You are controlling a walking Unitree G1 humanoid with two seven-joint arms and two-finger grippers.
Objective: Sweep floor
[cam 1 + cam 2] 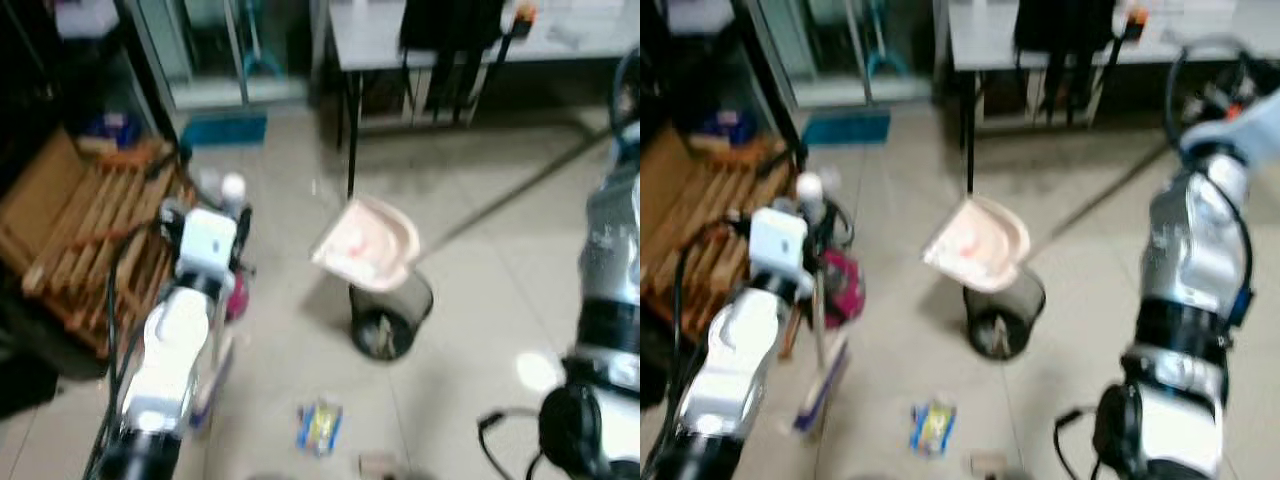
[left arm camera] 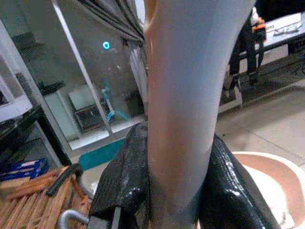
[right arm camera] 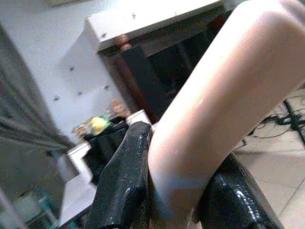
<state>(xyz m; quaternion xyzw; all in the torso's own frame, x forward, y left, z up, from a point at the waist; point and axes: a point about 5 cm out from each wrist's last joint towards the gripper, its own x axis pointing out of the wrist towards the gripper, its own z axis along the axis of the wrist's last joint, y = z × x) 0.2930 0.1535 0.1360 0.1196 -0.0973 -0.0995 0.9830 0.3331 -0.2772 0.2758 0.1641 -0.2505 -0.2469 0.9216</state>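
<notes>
My left gripper (image 2: 175, 162) is shut on the pale broom handle (image 2: 181, 86). The broom (image 1: 818, 330) stands upright beside my left arm, its brush head (image 1: 821, 392) on the floor. My right gripper (image 3: 183, 186) is shut on the long pale handle (image 1: 510, 190) of the pink dustpan (image 1: 366, 245). The dustpan hangs tilted just above a black mesh bin (image 1: 391, 312) with litter inside. A blue and yellow wrapper (image 1: 320, 426) and a small brown scrap (image 1: 377, 462) lie on the tiles in front of the bin.
A slatted wooden rack (image 1: 90, 240) leans at the left beside my left arm. A grey table (image 1: 370, 40) with a black backpack hanging from it stands behind the bin. A blue mat (image 1: 225, 130) lies before a glass door. Open tiles stretch right of the bin.
</notes>
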